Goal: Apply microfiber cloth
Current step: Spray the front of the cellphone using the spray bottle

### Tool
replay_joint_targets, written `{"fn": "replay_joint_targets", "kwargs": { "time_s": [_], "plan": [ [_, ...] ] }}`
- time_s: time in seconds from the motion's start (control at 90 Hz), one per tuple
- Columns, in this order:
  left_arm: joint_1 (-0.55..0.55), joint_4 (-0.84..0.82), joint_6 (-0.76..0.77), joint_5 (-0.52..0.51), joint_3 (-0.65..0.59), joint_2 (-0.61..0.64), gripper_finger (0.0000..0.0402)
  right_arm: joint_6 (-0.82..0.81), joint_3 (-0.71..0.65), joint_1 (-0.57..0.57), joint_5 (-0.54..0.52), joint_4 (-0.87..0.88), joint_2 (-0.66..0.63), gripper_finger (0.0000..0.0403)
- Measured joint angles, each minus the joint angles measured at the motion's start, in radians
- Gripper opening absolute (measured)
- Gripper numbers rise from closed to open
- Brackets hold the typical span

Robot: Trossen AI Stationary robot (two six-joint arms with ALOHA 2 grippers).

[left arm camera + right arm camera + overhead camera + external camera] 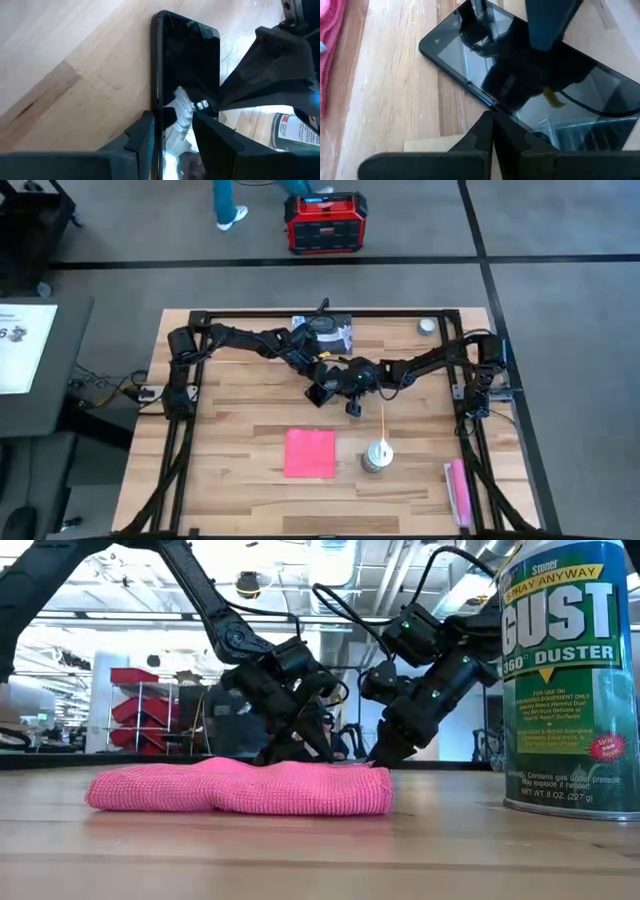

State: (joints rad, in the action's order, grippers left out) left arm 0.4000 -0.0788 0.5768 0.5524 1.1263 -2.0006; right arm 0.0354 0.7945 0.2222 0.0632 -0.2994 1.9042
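Note:
The pink-red microfiber cloth (310,452) (240,788) lies flat on the wooden table near its front edge, with no gripper touching it; one edge of it shows in the right wrist view (330,50). Behind it, at mid-table, both grippers meet at a black phone (320,393) (190,60) (470,45). My left gripper (328,380) (170,130) is partly open around the phone's edge. My right gripper (346,392) (494,120) is shut, with its tips at the phone's long edge. My left gripper has the phone's long edge between its two parted fingers, one finger (142,135) just off the screen, near one end (167,112). The phone runs on away from the fingers. I cannot tell whether it rests on the table. My right gripper's shut fingertips (487,122) meet the phone's long side edge (487,102), coming at it across its length. Whether they press on it or only touch it cannot be told.
A duster can (377,455) (570,680) with a thin straw stands just right of the cloth. A narrow pink oblong object (458,490) lies at the front right. A small round white thing (427,326) sits at the far right. A clear packet (335,332) lies at the far middle.

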Motion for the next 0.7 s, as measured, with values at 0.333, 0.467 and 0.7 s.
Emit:
{"fn": "replay_joint_targets", "kwargs": {
  "time_s": [0.333,0.467,0.7],
  "plan": [
    [-0.023,0.007,-0.002,0.089,-0.001,-0.001,0.0116,0.019,0.046,0.026,0.007,-0.056,0.035,0.0],
    [-0.044,-0.007,-0.044,0.053,0.0,-0.001,0.011,0.019,0.046,0.03,0.009,-0.047,0.035,0.0],
    [-0.048,-0.02,-0.13,-0.014,0.001,0.003,0.0015,0.002,0.046,0.013,-0.009,-0.021,0.034,0.0]
  ]
}}
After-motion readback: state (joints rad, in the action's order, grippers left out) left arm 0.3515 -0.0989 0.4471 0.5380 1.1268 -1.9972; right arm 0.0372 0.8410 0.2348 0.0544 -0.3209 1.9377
